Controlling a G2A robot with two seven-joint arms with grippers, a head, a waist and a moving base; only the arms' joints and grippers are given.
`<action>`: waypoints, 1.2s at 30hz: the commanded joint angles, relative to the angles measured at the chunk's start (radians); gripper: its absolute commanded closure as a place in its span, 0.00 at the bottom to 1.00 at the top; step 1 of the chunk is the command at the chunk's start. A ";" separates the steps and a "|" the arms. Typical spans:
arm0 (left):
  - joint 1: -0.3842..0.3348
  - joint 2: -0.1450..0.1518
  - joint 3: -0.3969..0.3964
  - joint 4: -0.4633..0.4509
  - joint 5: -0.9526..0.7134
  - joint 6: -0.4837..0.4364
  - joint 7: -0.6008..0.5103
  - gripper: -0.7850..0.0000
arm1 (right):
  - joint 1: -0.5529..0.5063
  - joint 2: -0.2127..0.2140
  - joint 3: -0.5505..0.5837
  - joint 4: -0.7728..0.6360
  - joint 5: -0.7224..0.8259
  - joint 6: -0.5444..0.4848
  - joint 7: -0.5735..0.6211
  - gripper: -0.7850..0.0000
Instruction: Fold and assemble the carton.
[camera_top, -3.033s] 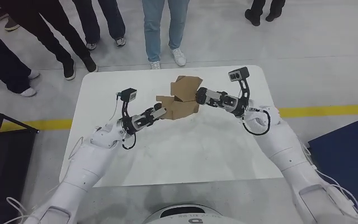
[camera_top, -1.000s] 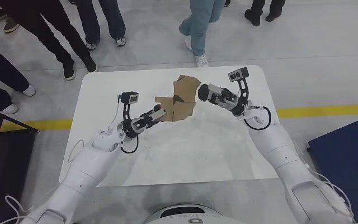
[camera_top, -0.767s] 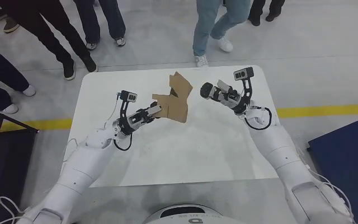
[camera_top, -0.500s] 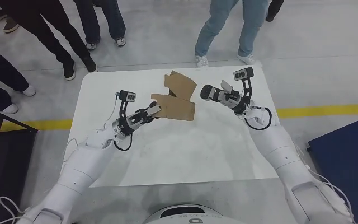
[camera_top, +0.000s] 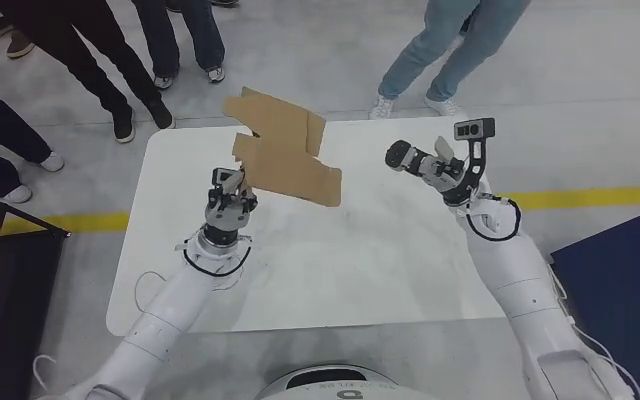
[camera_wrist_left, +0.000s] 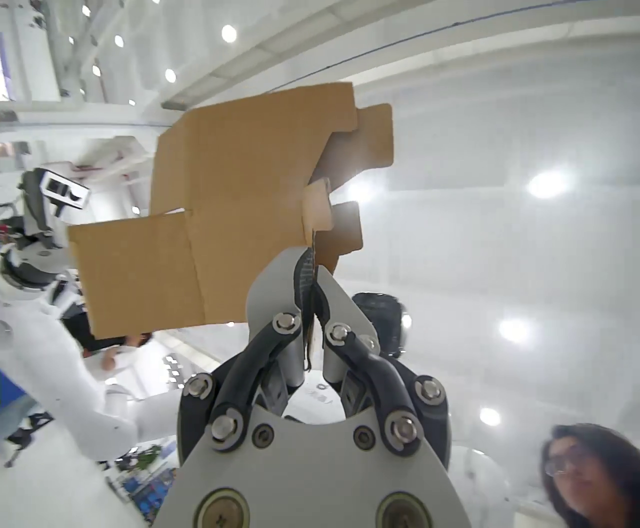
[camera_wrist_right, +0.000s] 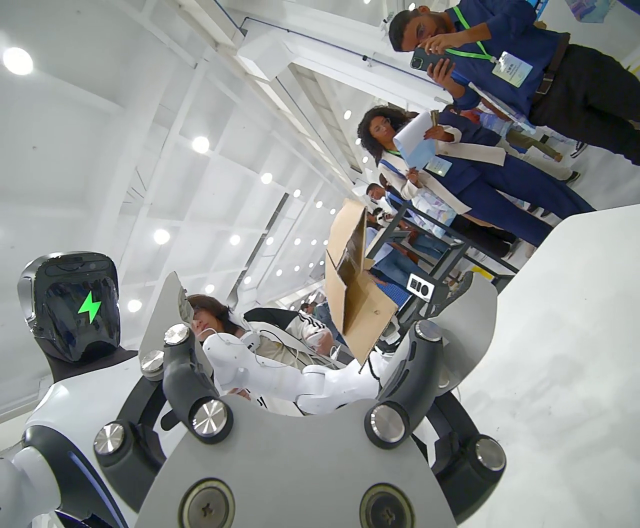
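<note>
One carton (camera_top: 285, 148) above white table (camera_top: 400, 275)

Matt brown cardboard carton (camera_top: 285, 150); smooth white table (camera_top: 380, 260); smooth grey metal left tool (camera_wrist_left: 312, 274).

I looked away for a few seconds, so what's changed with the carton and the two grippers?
The right gripper came off the carton and drew back to its own side, open. The left gripper swung upright, lifting the carton up and toward the far left edge of the table. The left gripper stayed shut on the carton.
</note>
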 joint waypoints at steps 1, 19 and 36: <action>-0.020 -0.024 0.005 0.032 0.039 0.033 -0.032 1.00 | -0.022 0.003 0.010 -0.050 -0.019 0.017 -0.013 0.00; -0.059 -0.187 -0.055 0.196 0.179 0.115 -0.114 1.00 | -0.101 0.011 0.021 -0.240 -0.184 0.026 -0.019 0.06; -0.038 -0.268 -0.145 0.227 0.277 0.174 -0.172 1.00 | -0.009 -0.004 -0.048 -0.172 -0.329 -0.127 -0.064 0.06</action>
